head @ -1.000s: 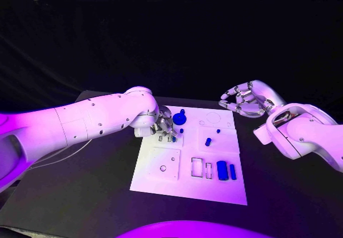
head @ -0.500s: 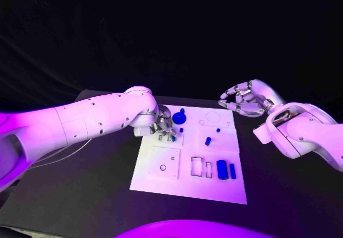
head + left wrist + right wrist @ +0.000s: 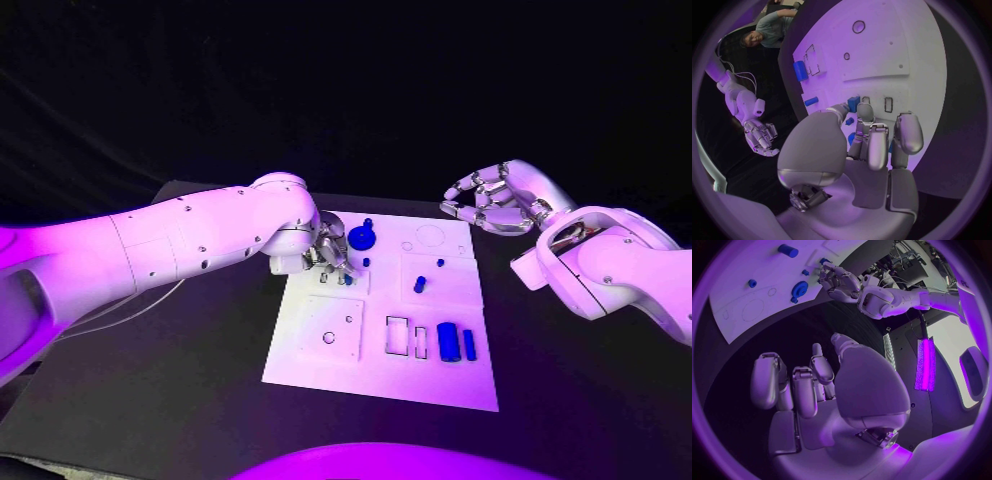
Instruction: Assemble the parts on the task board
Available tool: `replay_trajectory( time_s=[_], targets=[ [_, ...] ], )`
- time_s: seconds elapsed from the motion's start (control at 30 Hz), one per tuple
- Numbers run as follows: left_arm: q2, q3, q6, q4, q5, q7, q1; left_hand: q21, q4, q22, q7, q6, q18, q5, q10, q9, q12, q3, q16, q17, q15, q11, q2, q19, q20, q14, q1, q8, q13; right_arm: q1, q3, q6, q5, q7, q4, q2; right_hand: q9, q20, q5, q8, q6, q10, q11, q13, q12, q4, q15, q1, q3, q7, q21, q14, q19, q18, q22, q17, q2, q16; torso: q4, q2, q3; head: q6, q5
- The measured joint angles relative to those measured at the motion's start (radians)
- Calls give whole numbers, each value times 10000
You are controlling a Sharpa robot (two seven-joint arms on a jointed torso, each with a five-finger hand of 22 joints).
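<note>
**Left hand down on the board's far-left corner, right hand idle off its far-right edge**

You see the task board (image 3: 378,385) lying in the middle of the black table (image 3: 159,400); your left hand (image 3: 320,256) is lowered over its far-left part, fingers pointing down at the plate; in the left wrist view the fingertips (image 3: 865,111) sit right at a small blue part (image 3: 854,103) beside a little rectangular slot (image 3: 888,104), and more blue shows between the fingers lower down; whether the hand actually pinches that piece or only touches it, you cannot tell from these pictures.

Your right hand (image 3: 495,203) hangs above the table just off the board's far-right corner, apart from the plate; its fingers are curled inward with nothing in them, as the right wrist view (image 3: 811,385) confirms.

On the board itself: a round blue disc part (image 3: 361,238) stands near the far edge, just beside the left hand; a small blue peg (image 3: 420,285) lies tilted around the board's middle, with a tinier blue piece (image 3: 440,265) just beyond it; toward the near right a thick blue cylinder (image 3: 449,343) lies next to a thinner blue bar (image 3: 470,346), the two side by side; to their left sit two outlined rectangular recesses (image 3: 397,337); a raised white square with a small hole (image 3: 329,339) occupies the near-left area.
</note>
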Motion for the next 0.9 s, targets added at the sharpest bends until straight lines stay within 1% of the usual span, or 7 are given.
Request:
replay_trajectory(
  time_s=[0.07, 0.33, 0.43, 0.6, 0.67, 0.77, 0.9],
  targets=[
    [-2, 2, 0, 1, 8, 8, 3, 27, -89, 12, 2, -74, 0, 18, 72, 0, -50, 561, 0, 0, -1, -34, -98, 0, 0, -1, 188, 4, 0, 2, 0, 1, 0, 0, 1, 1, 0, 0, -1, 0, 0, 0, 0, 0, 0, 0, 0, 0, 0, 0, 0, 0, 0, 0, 0, 0, 0, 0, 0, -1, 0, 1, 0],
    [-45, -17, -25, 38, 29, 11, 2, 67, 310, 57, 90, -197, -1, 48, 126, 1, -197, 2032, 0, 0, -1, 19, -523, -21, -22, -1, 369, 80, -26, 2, 0, 2, 0, 5, 5, -1, -1, 0, -2, 0, 0, 0, 0, 0, 0, 0, 0, 0, 0, 0, 0, 0, 0, 0, -1, -1, 0, 0, -3, -1, 1, 11, 17],
    [-92, -18, -63, 82, 36, 11, 1, 67, 254, 88, 95, -201, 0, 49, 198, 2, -197, 2375, 0, -1, -1, 21, -647, -21, -21, -1, 50, 428, 26, 2, 0, 2, -1, 8, 6, -3, -2, 0, -2, 0, 0, 0, 0, 0, 0, 0, 0, 0, 0, 0, 0, 0, 0, 0, -1, -2, 0, 0, -5, -1, 6, 12, 20],
    [-253, -14, -244, 224, 56, 12, -4, 143, 272, 161, 106, -213, -1, 49, 325, 6, -105, 2420, 38, -1, 0, 2, -760, 16, -57, -1, -224, 543, 195, 2, 0, 1, -2, 12, 6, -12, -2, 0, -3, 0, 0, 0, 0, 0, 0, 0, 0, 0, 0, 0, 0, 0, 0, -1, -2, -2, 0, 0, -5, -1, 6, 20, 25],
    [-327, -7, -336, 297, 65, 13, -4, 155, -20, 218, 105, -211, 0, 48, 398, 8, -61, 2739, 45, -1, 0, -1, -824, 41, -82, -1, -305, 543, 280, 2, 0, 1, -2, 13, 5, -17, -2, 0, -3, 0, 0, 0, 0, 0, 0, 0, 0, 0, 0, 0, 0, 0, 0, 0, -2, -3, 0, 0, -3, -1, 9, 22, 32],
    [-428, 0, -479, 398, 74, 21, -4, 214, -15, 309, 86, -190, -161, 125, 482, 8, 0, 2757, 94, -1, 0, -16, -899, 89, -126, -1, -392, 601, 390, 2, 0, 1, -2, 15, 1, -21, 5, 0, -3, 0, 0, 0, 0, 0, 0, 0, 0, 0, 0, 0, -42, 0, 0, 0, -2, -3, 0, 0, 5, -1, 12, 28, 34],
    [-576, 5, -751, 568, 80, 42, -4, 299, -3, 478, 49, -152, -160, 195, 663, 12, 99, 2774, 154, -1, 0, -85, -1000, 252, -176, -1, -561, 606, 568, 2, 0, 0, -2, 20, -12, -21, 8, 0, -3, 0, 0, 0, 0, 0, 0, 0, 0, 0, 0, 0, -45, 0, 0, 0, -2, -3, 0, 0, 14, -1, 18, 31, 48]
  ],
)
